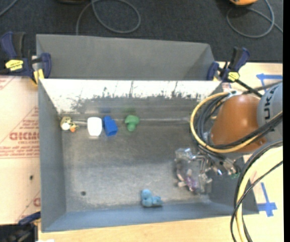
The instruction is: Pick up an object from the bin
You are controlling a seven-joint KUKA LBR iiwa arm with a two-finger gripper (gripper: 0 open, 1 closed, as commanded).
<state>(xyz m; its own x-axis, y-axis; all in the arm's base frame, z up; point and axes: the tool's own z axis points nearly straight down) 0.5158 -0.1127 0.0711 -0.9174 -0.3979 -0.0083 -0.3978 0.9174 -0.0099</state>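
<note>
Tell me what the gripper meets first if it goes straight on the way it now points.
Probably the small purplish thing just under the gripper, near the right wall of the bin. Depth is unclear, so it may be bare floor instead.

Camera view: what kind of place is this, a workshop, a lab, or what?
Probably a robotics lab's grasping rig: a grey metal bin holding small things like a white block and a blue block, and a cabled robot arm with its gripper inside it.
</note>
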